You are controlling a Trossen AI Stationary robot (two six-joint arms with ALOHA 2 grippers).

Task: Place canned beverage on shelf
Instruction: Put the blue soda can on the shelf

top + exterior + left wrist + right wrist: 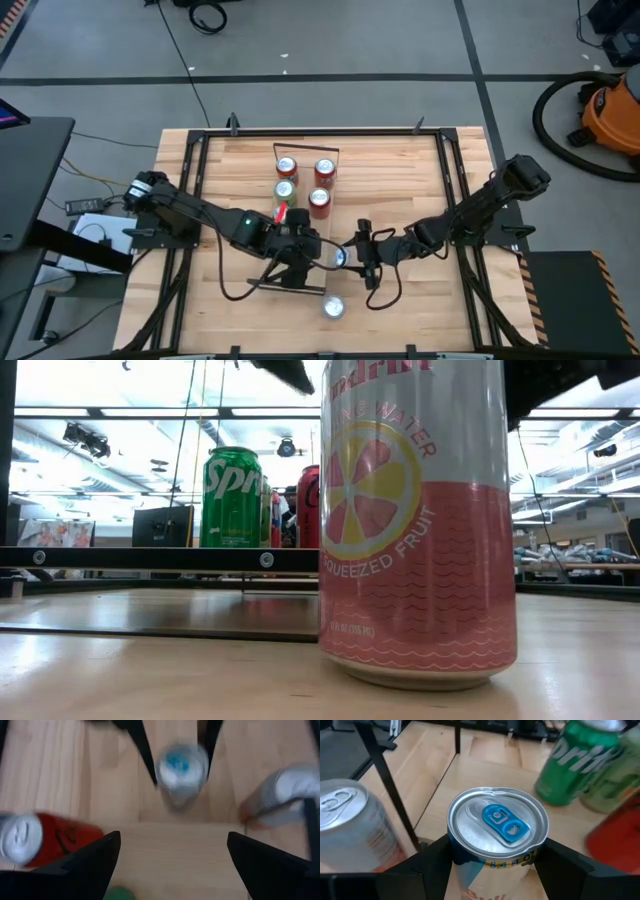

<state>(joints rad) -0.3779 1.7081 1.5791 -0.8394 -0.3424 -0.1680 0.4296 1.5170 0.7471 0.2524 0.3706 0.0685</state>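
Note:
The shelf (305,158) is a narrow light-wood plank with black wire ends, lying on the table's middle. Several cans stand on its far half: red cans (325,171) and a green one (285,190). My right gripper (347,257) is shut on a silver can with a blue tab (497,822), just right of the shelf's near half. My left gripper (174,835) is open and empty above the shelf's near half, facing that can (181,766). A pink-and-silver can (333,307) stands upright on the table near its front edge. My right gripper pinches the blue-tab can between its two fingers, on the upper wall just under the rim (454,856). The fingers (427,857) come level from the table's right side. The can is upright. I cannot tell whether its base is on the table.
A black frame (195,175) runs around the tabletop. The pink-and-silver can fills the low view (415,520), with the green can (232,495) and a red can (308,505) behind it. Bare wood lies left and right of the shelf.

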